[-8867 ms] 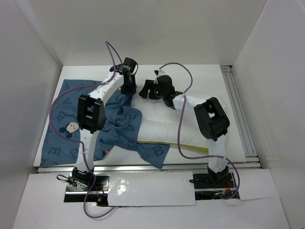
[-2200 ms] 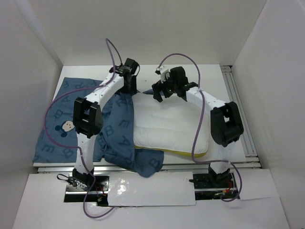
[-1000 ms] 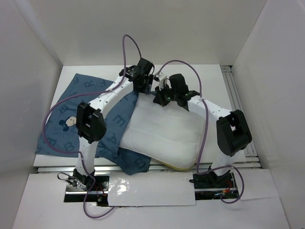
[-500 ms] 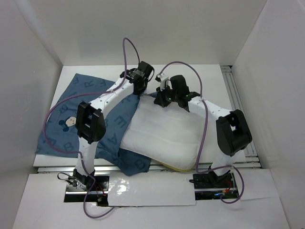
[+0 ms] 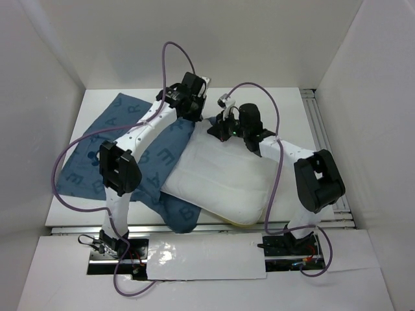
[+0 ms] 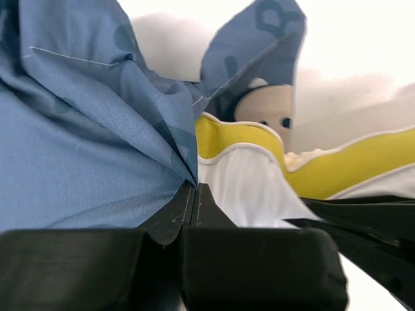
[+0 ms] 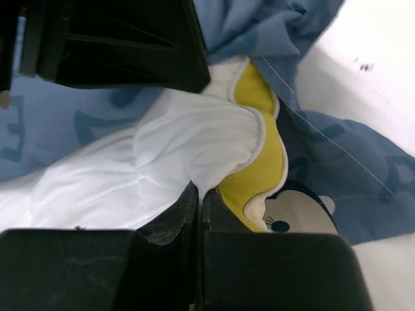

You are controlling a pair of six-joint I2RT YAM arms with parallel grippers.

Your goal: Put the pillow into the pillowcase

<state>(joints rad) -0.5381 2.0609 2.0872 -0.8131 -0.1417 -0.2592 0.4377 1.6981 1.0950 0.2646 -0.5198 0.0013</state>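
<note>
The left hand (image 6: 195, 194) is pressed together, apparently pinching a fold of the pillowcase (image 6: 84, 149). Just right of it, the right hand (image 7: 200, 197) is clamped on the pillow (image 7: 162, 155) at its far, yellow-banded corner. The pillow lies across the middle of the bench (image 5: 292, 107), with the pillowcase spread to its left and reaching under its near-left edge.

Left hand (image 6: 194, 194), right hand (image 7: 200, 194) — both clamped closed.

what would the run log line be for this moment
left gripper: shut on pillowcase | right gripper: shut on pillow corner | pillow: mostly outside pillowcase
</note>
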